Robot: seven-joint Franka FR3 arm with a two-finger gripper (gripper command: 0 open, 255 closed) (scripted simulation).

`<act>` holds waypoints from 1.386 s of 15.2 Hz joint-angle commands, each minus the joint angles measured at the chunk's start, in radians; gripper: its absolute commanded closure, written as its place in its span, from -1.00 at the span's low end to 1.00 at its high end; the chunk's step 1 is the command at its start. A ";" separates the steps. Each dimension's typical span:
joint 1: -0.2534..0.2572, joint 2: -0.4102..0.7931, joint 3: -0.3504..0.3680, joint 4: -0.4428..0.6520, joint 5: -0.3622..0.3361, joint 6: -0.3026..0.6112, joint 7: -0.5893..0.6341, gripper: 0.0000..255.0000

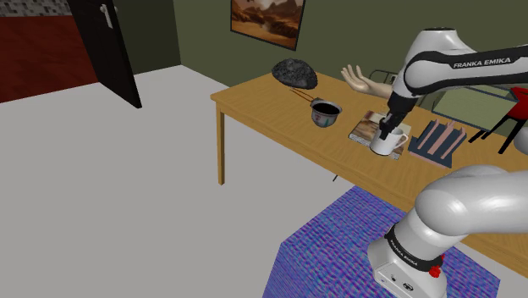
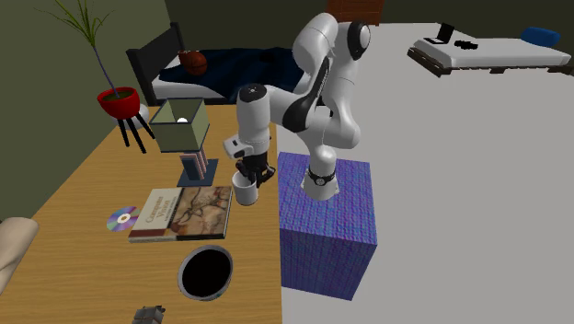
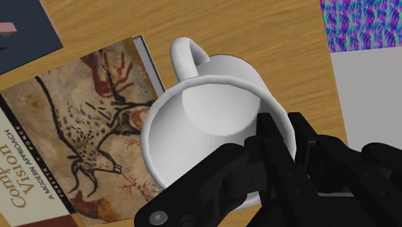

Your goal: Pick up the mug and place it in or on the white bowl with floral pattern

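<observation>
A plain white mug [image 1: 391, 143] stands by the table's near edge, beside a cave-painting book. My black gripper [image 1: 387, 131] comes down from above, shut on the mug's rim on the side away from the handle. In the wrist view one finger sits inside the mug [image 3: 212, 97] and the other outside, the gripper [image 3: 283, 133] clasping the wall. I cannot tell whether the mug [image 2: 245, 190] rests on the wood or hangs just above it under the gripper [image 2: 248, 175]. The bowl [image 1: 326, 112], dark inside with a patterned wall, sits further along the table; the second exterior view shows its dark inside [image 2: 206, 272].
The cave-painting book [image 2: 184, 212] lies between mug and bowl, a CD [image 2: 121, 219] beside it. A small rack of books [image 1: 436, 140] and a green box [image 2: 179, 124] stand on the mug's other side. A dark lump [image 1: 294, 74] and a hand sculpture [image 1: 364, 82] occupy the far edge.
</observation>
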State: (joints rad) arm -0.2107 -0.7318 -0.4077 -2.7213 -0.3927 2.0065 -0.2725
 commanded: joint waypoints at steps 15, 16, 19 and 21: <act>0.019 -0.047 0.060 0.186 0.058 -0.232 -0.023 1.00; 0.020 -0.047 0.063 0.199 0.061 -0.246 -0.025 1.00; 0.023 -0.046 0.072 0.239 0.069 -0.284 -0.030 1.00; 0.025 -0.044 0.078 0.266 0.075 -0.310 -0.033 1.00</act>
State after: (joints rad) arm -0.1873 -0.7785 -0.3338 -2.4700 -0.3217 1.7097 -0.3047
